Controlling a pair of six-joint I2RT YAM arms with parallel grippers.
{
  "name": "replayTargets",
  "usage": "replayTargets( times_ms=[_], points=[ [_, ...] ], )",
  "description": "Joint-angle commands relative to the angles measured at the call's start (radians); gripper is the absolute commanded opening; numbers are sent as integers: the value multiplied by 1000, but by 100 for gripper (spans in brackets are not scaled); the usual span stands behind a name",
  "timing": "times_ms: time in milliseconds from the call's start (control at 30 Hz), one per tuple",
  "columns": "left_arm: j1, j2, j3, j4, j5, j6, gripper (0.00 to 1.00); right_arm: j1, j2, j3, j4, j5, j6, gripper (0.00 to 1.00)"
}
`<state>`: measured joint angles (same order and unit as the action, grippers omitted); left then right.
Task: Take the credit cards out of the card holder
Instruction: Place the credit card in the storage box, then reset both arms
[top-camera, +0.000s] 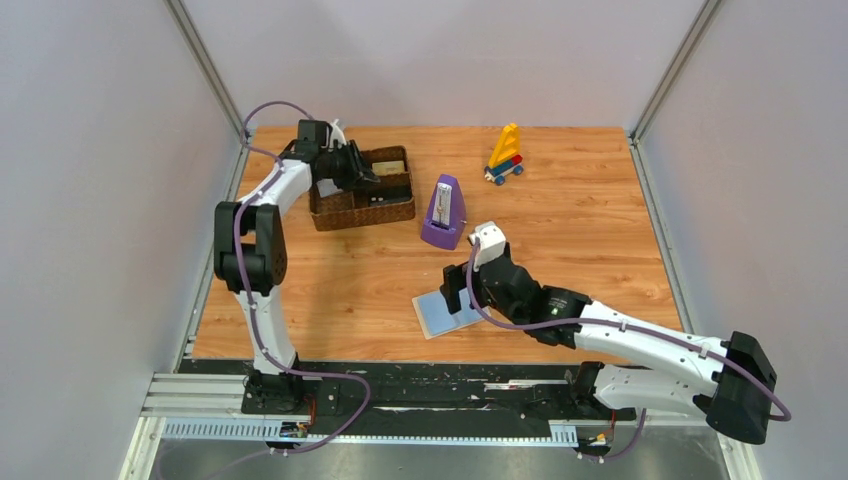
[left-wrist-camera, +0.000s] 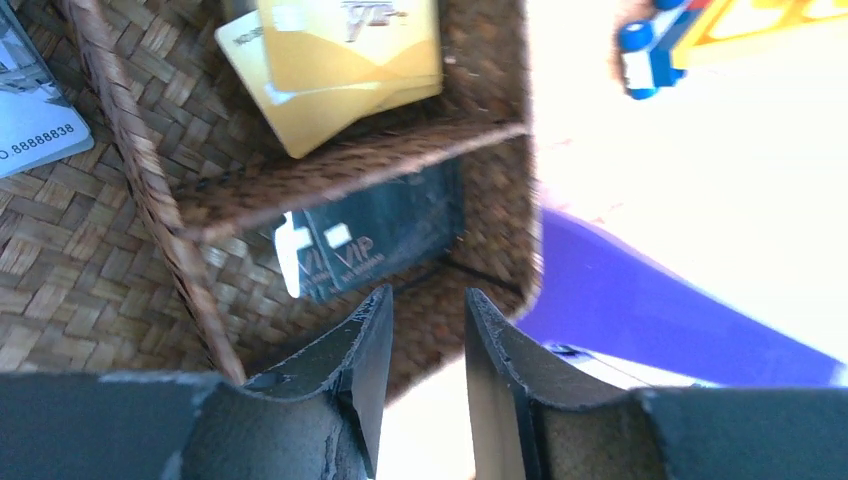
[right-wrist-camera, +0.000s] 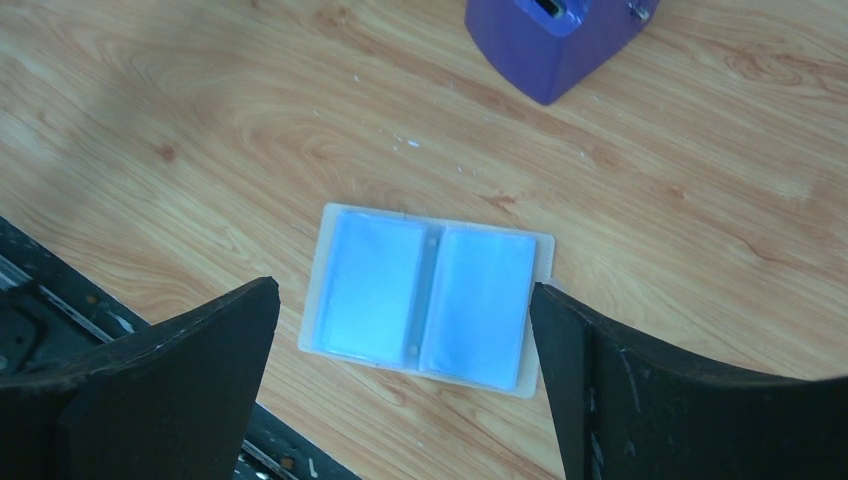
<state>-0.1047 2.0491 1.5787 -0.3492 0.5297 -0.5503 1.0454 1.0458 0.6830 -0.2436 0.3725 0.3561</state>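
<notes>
Overhead, the left end effector (top-camera: 352, 170) hangs over the woven tray (top-camera: 365, 212) at far left. The right end effector (top-camera: 456, 290) hovers above the light-blue card holder (top-camera: 438, 317), near centre on the tabletop (top-camera: 580, 200).

Left wrist: fingers slightly apart above a black card (left-wrist-camera: 385, 235). Tan cards (left-wrist-camera: 345, 60) fill the next compartment.

Right wrist: fingers wide apart, holder lying open flat.

The left arm (top-camera: 262, 235) rose from its base and reached to the far left, with the elbow lifted. The left gripper (left-wrist-camera: 428, 300) pointed downward, its two fingers only slightly apart and nothing between them. The right arm (top-camera: 640, 340) lay low and stretched left toward the near middle. The right gripper (right-wrist-camera: 405, 290) faced mostly sideways, its fingers spread wide and holding nothing.
</notes>
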Motion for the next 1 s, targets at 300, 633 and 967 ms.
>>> replayTargets(
  times_ms=[300,633,967],
  points=[
    [-19,-551,-203,-50,84,98,87,-2,-100,136,-154,108,305,100],
    [-46,-937,-538,-12,162,83,100,-1,-246,156,-254,207,303,100],
    [-55,-1290,-803,120,227,-12,100,-1,-344,144,-310,240,369,100]
  ],
)
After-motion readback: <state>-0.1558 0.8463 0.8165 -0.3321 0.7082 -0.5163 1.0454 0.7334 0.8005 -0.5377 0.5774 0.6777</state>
